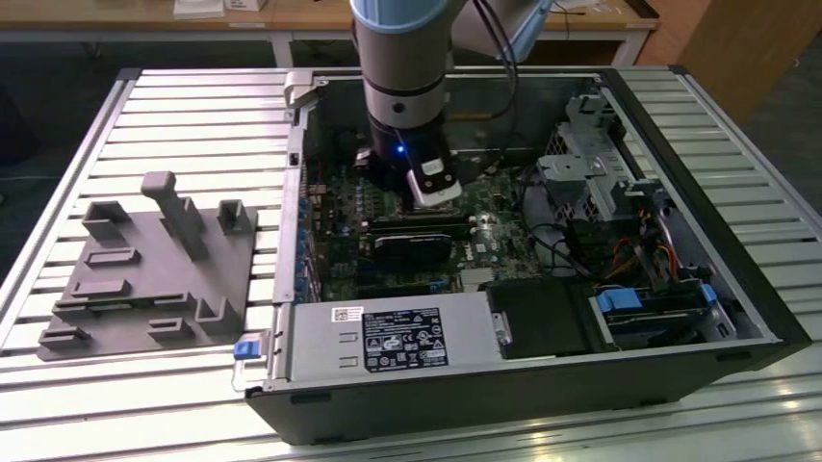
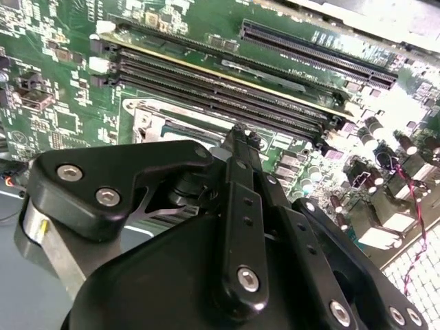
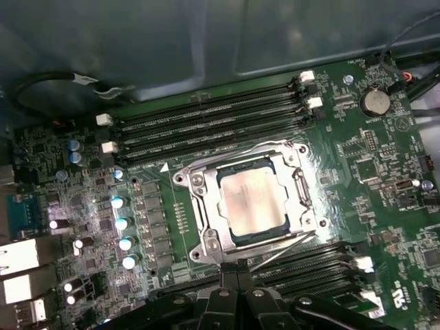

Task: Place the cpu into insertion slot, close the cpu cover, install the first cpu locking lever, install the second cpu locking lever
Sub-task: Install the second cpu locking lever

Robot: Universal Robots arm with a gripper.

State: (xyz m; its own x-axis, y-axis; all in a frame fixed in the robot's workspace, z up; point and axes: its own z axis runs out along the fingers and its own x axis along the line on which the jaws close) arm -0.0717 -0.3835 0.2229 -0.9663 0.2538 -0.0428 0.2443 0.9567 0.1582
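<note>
The cpu (image 3: 253, 201), a flat square with a dull grey-brown metal top, sat in the insertion slot (image 3: 242, 240) on the green board (image 3: 357, 155). The cpu cover (image 3: 201, 206), a thin silvery frame, lay shut around it, its window leaving the chip bare. I judged seating and covering done. My gripper (image 3: 237, 269) hovered just beside the socket, black fingers pressed together, holding nothing. Long black slots (image 3: 206, 120) flanked the socket.
</note>
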